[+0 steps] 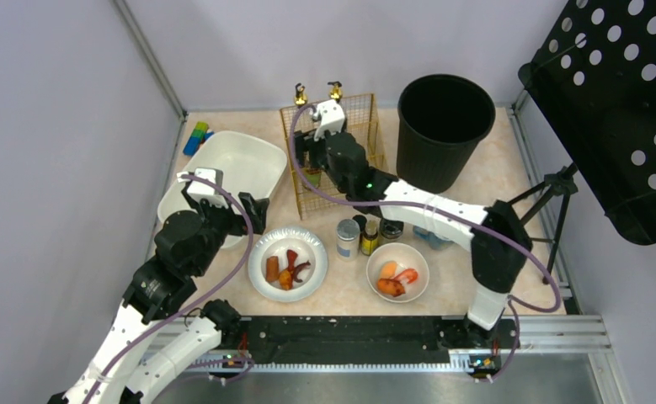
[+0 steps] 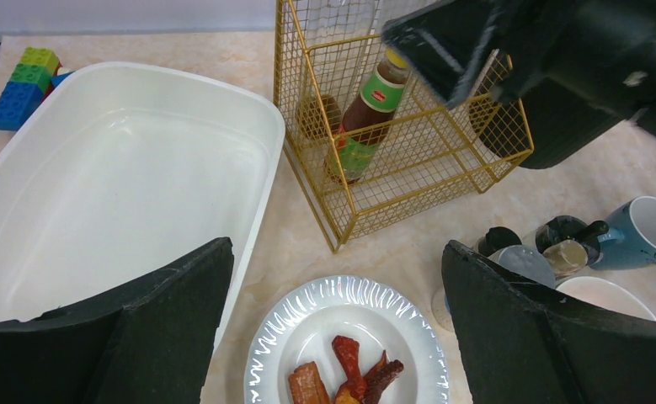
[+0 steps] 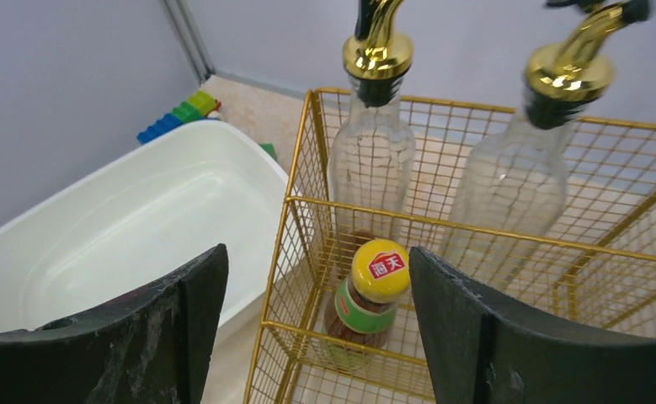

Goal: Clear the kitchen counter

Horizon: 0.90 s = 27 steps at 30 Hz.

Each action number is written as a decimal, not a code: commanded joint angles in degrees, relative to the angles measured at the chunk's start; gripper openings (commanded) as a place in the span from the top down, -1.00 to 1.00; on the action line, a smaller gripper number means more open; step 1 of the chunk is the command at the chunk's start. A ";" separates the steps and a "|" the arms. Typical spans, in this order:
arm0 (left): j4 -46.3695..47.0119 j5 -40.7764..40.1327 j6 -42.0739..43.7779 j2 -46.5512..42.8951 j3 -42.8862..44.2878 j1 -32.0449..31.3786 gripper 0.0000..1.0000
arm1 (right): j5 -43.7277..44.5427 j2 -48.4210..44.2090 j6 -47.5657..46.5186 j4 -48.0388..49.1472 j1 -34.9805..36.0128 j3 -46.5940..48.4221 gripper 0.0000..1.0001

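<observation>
Kitchen counter (image 1: 450,295): we find right gripper (image 3: 316,251) released above sauce bottle (image 3: 379,273) in far-edge wire rack (image 1: 358,126); left gripper (image 2: 337,246) released, empty.

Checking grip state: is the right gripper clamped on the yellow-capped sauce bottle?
No: the right gripper is open, its fingers clear of the sauce bottle standing in the gold wire rack.

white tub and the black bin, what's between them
The gold wire rack, with a sauce bottle inside, stands between the tub and the bin; the top view shows it.
</observation>
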 commanded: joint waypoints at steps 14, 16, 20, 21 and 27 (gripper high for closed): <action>1.17 -0.54 0.42 0.80 0.27 0.27 -0.96 | 1.20 -25.63 1.59 -13.84 0.74 -15.12 -0.58; 1.27 -0.51 0.44 0.96 0.27 0.27 -0.96 | 0.52 -28.82 1.58 -17.31 0.70 -17.11 -0.59; 1.22 -0.06 0.36 1.48 0.27 0.30 -0.96 | -3.21 -33.07 1.58 -25.11 0.63 -19.71 -0.58; 1.23 0.12 0.36 1.60 0.27 0.31 -0.96 | -5.22 -33.68 1.71 -27.08 0.71 -19.99 -0.58; 1.18 0.61 0.35 1.85 0.35 0.34 -0.96 | -15.68 -35.45 3.74 -34.52 0.71 -22.00 -0.58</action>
